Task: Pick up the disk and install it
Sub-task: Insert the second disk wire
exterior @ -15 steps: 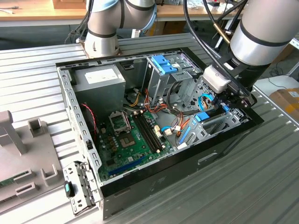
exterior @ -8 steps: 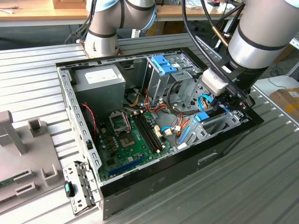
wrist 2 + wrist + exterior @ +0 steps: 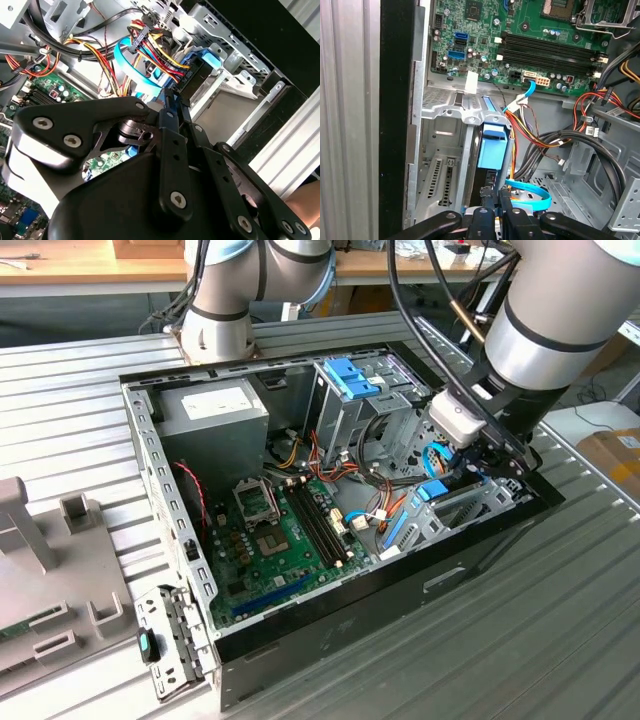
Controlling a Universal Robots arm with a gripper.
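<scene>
The disk (image 3: 430,492) stands on edge in the drive bay at the front corner of the open computer case (image 3: 160,490), on the exterior view's right. Its blue end tab (image 3: 492,147) and dark body (image 3: 488,181) lie between the bay's silver rails in the first wrist view. In the second wrist view the disk (image 3: 202,67) runs away from my fingertips. My gripper (image 3: 468,472) reaches down into the bay from the right. Its black fingers (image 3: 506,196) sit close together on the disk's near end, and my gripper (image 3: 174,100) appears shut on it.
Red, yellow and black cables (image 3: 555,140) and a curved blue cable (image 3: 532,197) crowd the space beside the bay. The green motherboard (image 3: 280,540), a power supply (image 3: 215,415) and a silver cage with blue clips (image 3: 350,380) fill the case. A grey fixture (image 3: 50,570) sits on the ribbed table.
</scene>
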